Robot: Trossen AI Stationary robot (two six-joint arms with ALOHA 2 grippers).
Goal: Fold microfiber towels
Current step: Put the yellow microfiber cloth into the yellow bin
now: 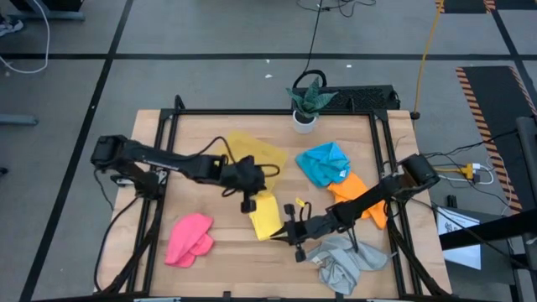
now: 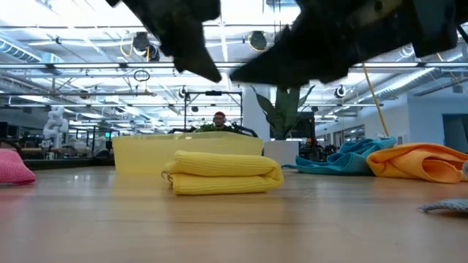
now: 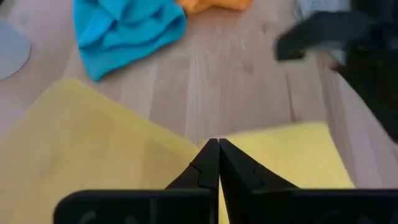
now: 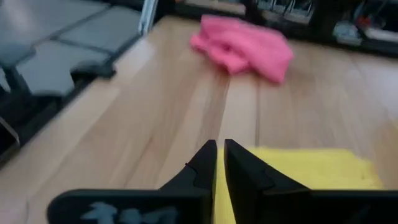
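Note:
A yellow towel (image 1: 267, 216) lies folded into a thick flat pad (image 2: 223, 174) at the table's middle. My left gripper (image 1: 249, 204) hangs shut just above the pad's far left corner, its tips (image 3: 217, 155) clear of the cloth. My right gripper (image 1: 284, 233) hovers shut over the pad's near right edge (image 4: 298, 177), fingers almost level and pointing toward the table's left. The pink towel (image 1: 189, 239) lies crumpled at the near left, the blue one (image 1: 325, 164) at the far right, the orange one (image 1: 357, 191) beside it and the grey one (image 1: 344, 262) at the near right.
A translucent yellow tray (image 1: 252, 151) stands just beyond the folded towel, and a small potted plant (image 1: 304, 105) sits at the far edge. Black frame rails (image 1: 388, 180) run along the table's sides. Bare wood (image 1: 231, 247) shows between the pink and yellow towels.

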